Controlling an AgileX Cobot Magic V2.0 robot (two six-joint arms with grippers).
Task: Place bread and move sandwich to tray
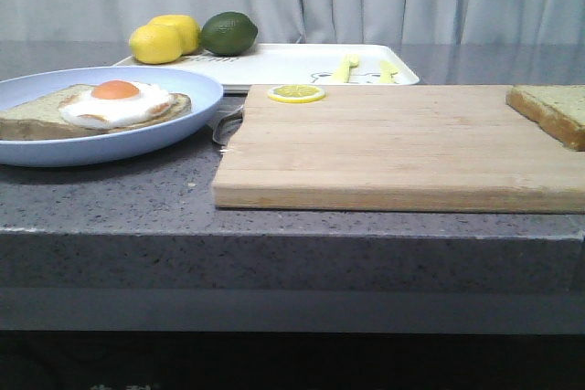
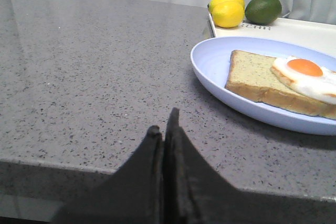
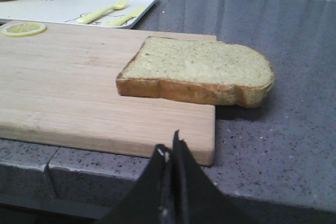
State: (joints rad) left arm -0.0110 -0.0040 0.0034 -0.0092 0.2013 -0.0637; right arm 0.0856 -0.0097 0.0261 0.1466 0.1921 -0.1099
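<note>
The bread (image 1: 553, 111) lies at the right end of the wooden cutting board (image 1: 393, 148), overhanging its edge; it also shows in the right wrist view (image 3: 202, 74). The sandwich (image 1: 96, 107), a tan slice with a fried egg on top, lies on the round light-blue plate (image 1: 183, 130), also in the left wrist view (image 2: 283, 80). The white tray (image 1: 292, 66) stands behind the board. My left gripper (image 2: 164, 124) is shut and empty, near the front edge left of the plate. My right gripper (image 3: 170, 145) is shut and empty, in front of the board's right corner. Neither gripper shows in the front view.
Two lemons (image 1: 164, 38) and a lime (image 1: 228, 33) sit at the tray's left end. A yellow fork (image 1: 345, 68) and knife (image 1: 388, 70) lie on the tray. A lemon slice (image 1: 296, 93) lies on the board's back left corner. Grey curtain behind.
</note>
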